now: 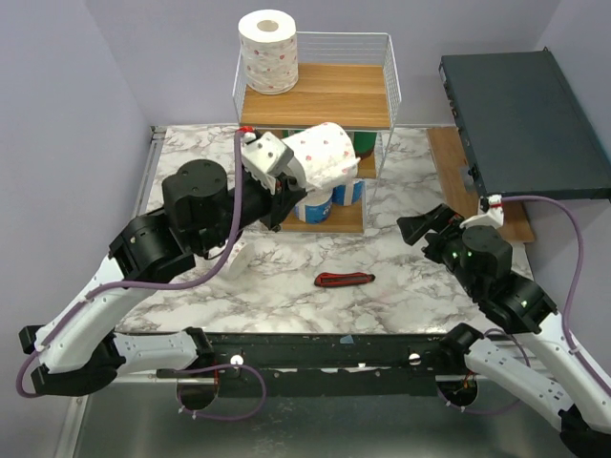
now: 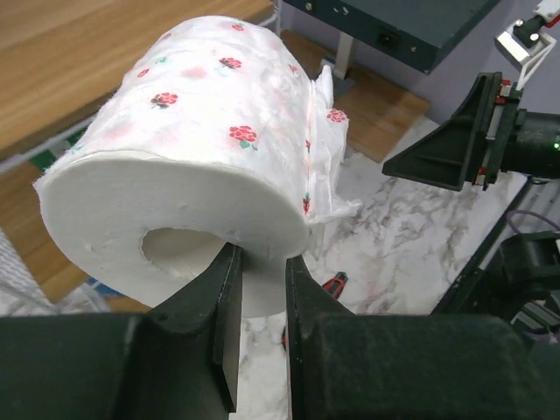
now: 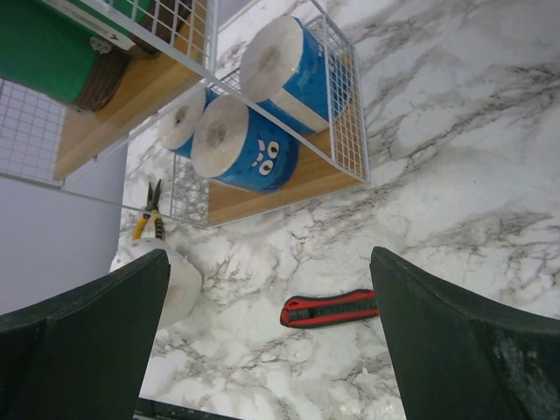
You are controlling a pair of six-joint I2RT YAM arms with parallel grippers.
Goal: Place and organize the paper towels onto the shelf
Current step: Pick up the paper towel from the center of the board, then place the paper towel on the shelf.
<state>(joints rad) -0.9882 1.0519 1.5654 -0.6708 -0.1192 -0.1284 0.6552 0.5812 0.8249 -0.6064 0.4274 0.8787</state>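
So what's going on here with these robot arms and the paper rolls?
The left claw holds a flower-dotted roll, pinched by its wall, up beside the shelf. The right claw hangs open over the table, holding nothing. A second roll stands on the top tier; a green roll and blue rolls are on the lower tiers.

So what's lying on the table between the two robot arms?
A red-and-black utility knife, lying flat by itself on the marble table. The top view shows it best; the right wrist view also catches it.

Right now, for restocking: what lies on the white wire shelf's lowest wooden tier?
Three blue-wrapped paper towel rolls stand upright; whatever is behind them is covered.
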